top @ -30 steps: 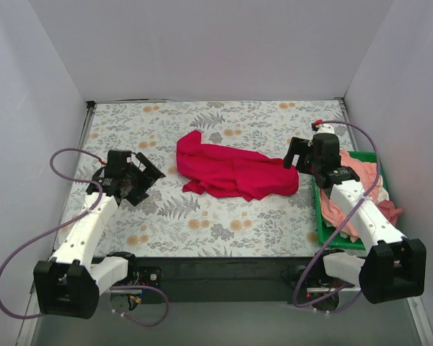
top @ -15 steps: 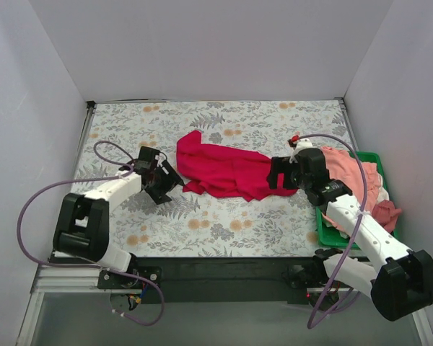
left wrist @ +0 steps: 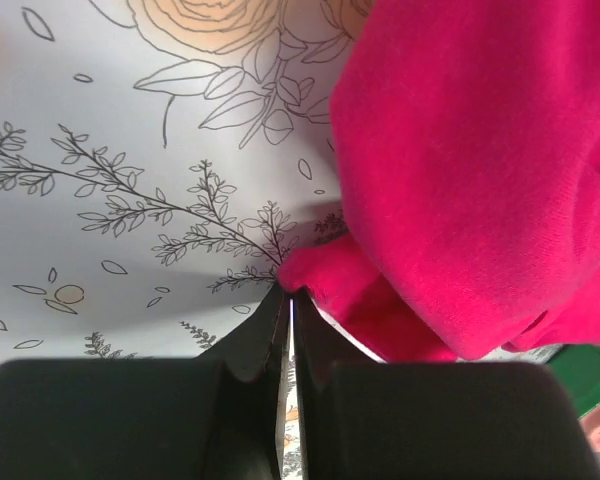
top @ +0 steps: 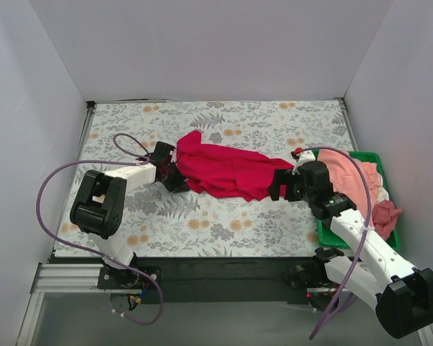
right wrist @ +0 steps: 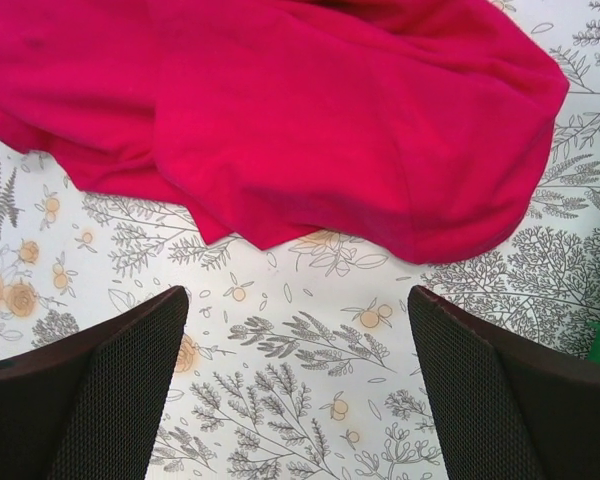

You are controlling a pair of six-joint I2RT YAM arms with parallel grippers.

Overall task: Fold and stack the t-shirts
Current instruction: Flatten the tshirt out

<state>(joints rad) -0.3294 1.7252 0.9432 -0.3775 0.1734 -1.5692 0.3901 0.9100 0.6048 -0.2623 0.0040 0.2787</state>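
The crimson t-shirt [top: 227, 169] lies crumpled in the middle of the floral table [top: 202, 223]. My left gripper [top: 175, 177] is at its left edge. In the left wrist view the jaws are shut [left wrist: 290, 293] with a small fold of the crimson t-shirt [left wrist: 480, 170] pinched at their tips. My right gripper [top: 278, 184] hovers open by the shirt's right end. In the right wrist view its fingers [right wrist: 130, 350] spread wide over bare table, just short of the crimson t-shirt [right wrist: 300, 110]. A salmon t-shirt [top: 346, 169] and a maroon-pink t-shirt [top: 384, 215] lie in the bin.
A green plastic bin [top: 322, 232] stands at the table's right edge, beside the right arm. White walls close in the table on the left, back and right. The left arm's purple cable [top: 130, 140] loops over the table behind it.
My left gripper has travelled right to the crimson shirt's left edge and shut there. My right gripper has moved left and nearer beside the shirt's right end, staying open.
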